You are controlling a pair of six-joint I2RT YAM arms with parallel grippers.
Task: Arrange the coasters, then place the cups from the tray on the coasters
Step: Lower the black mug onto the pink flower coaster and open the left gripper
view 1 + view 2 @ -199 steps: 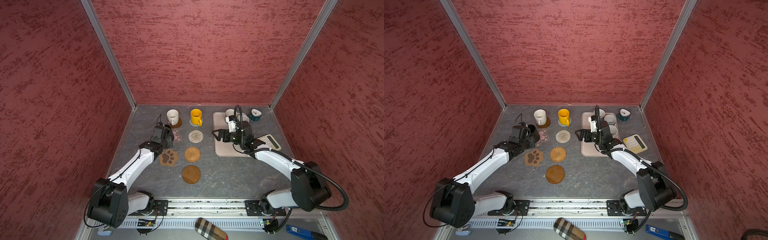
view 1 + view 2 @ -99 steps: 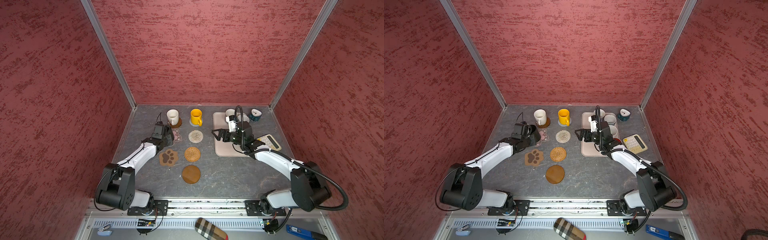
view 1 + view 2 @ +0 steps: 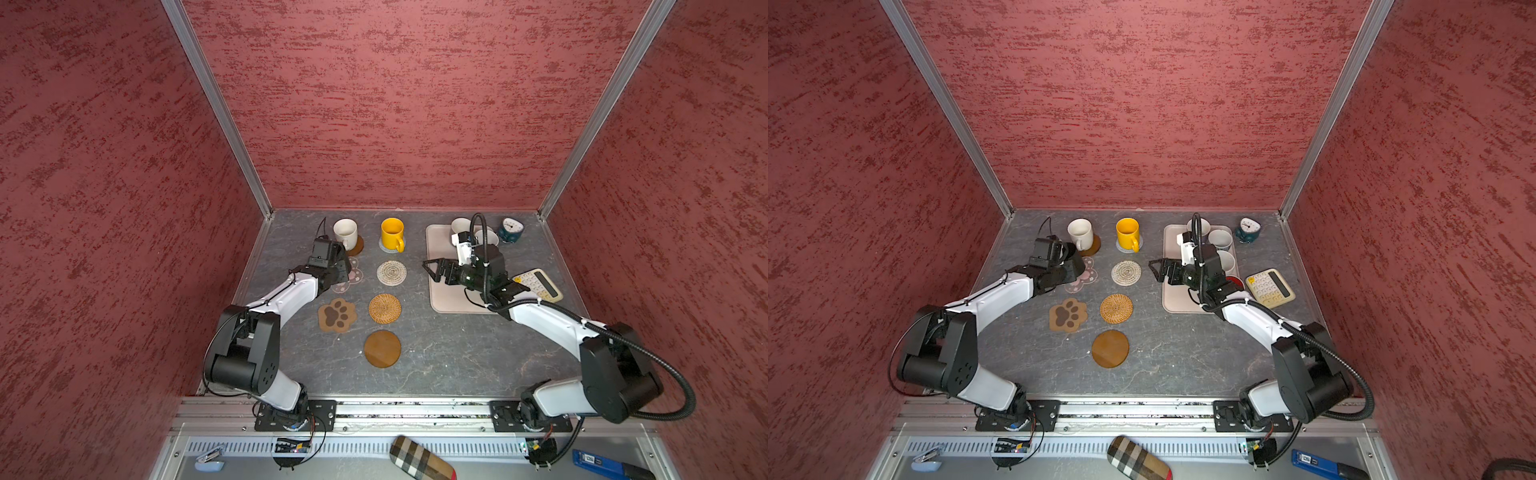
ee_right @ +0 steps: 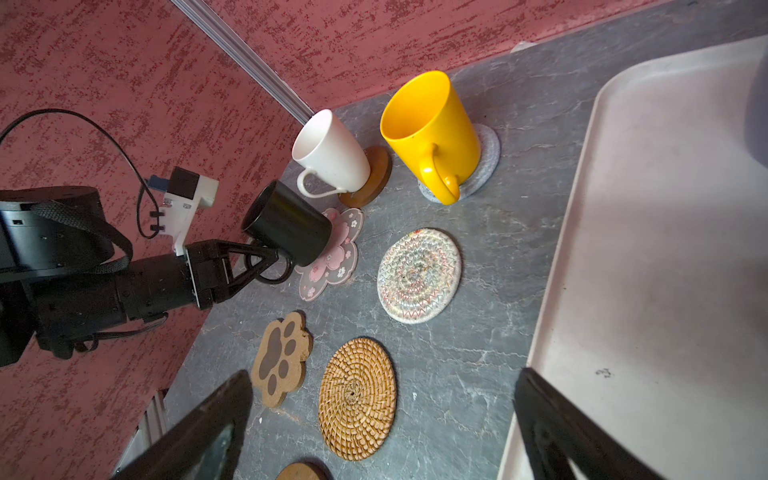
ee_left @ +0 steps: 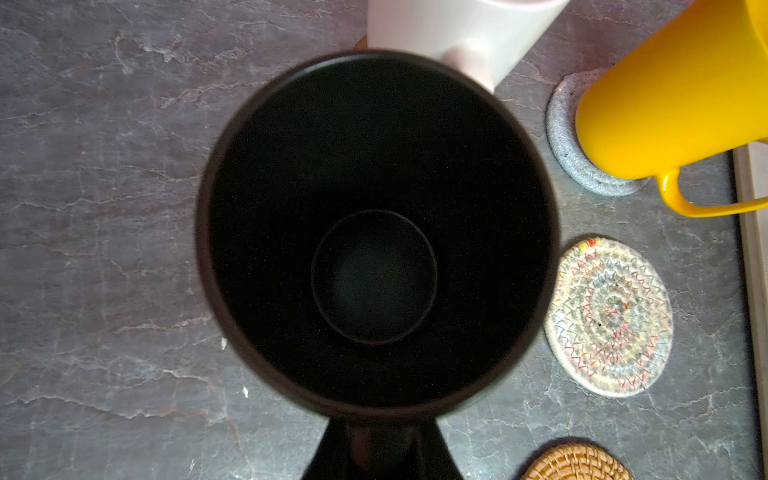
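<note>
The left gripper point(image 4: 268, 259) is clenched on the loop handle of the black mug point(image 4: 286, 228). The mug stands roughly upright with its base at the pink flower coaster point(image 4: 338, 249) — whether it is fully seated or a shade above cannot be told. By its look the mug is rigid glazed ware: fairly heavy for a pinch on a thin loop, slick, and liable to chip. It will probably tend to swing about the pinch point, so a hold on the loop close to the mug's wall seems the steadiest. The coaster looks thin and light, and is likely to slide if the base drags across it. Room is tight, because the white mug point(image 4: 328, 153) on its wooden disc point(image 4: 376, 176) stands just beside the black rim. The yellow mug point(image 4: 428, 124) on the grey woven round point(image 4: 486, 160) is farther along. The right gripper point(image 3: 434, 270) hangs with jaws spread wide and empty over the coaster-side edge of the tray point(image 4: 644, 208) — the remaining mugs point(image 3: 1219, 239) wait at its far end, partly hidden by that arm.
</note>
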